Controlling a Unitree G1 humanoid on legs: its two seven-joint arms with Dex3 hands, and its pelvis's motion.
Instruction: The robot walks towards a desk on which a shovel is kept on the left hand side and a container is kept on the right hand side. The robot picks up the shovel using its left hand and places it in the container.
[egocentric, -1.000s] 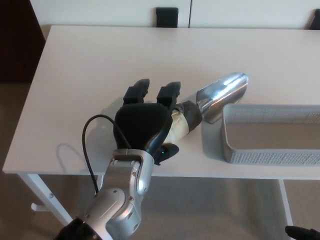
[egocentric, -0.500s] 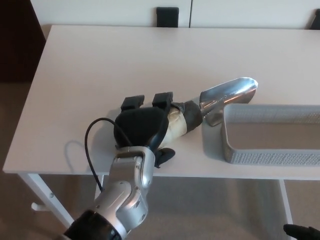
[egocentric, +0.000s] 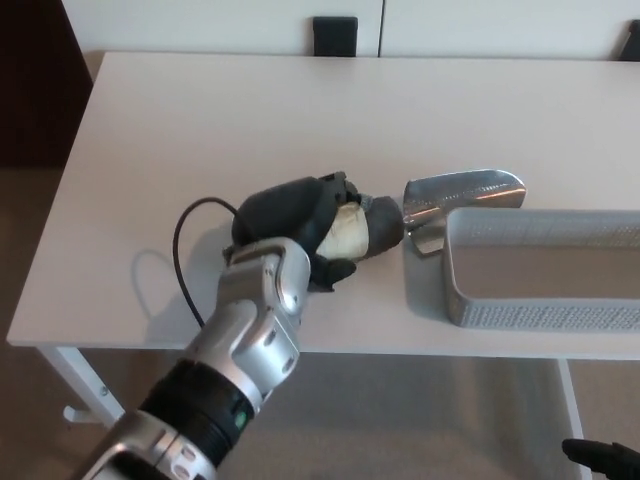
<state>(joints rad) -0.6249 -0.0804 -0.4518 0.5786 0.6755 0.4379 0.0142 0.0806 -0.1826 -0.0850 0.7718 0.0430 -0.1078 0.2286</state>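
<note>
The shovel (egocentric: 440, 205) was a little right of the middle of the frame, its metal scoop lying behind the upper left corner of the container (egocentric: 530, 270). Its pale handle with a dark collar pointed to the left and went into the left hand (egocentric: 300, 225). The fingers (egocentric: 335, 188) were closed around this handle, and the thumb was curled under it, so the hand was clamped on the shovel. The container, a grey mesh tray, stood on the white desk (egocentric: 200, 120) at the right edge of the frame. A black cable (egocentric: 185, 260) looped from the wrist. At the lower right corner only a small dark tip of the right hand (egocentric: 600, 458) showed; I could not tell its state.
</note>
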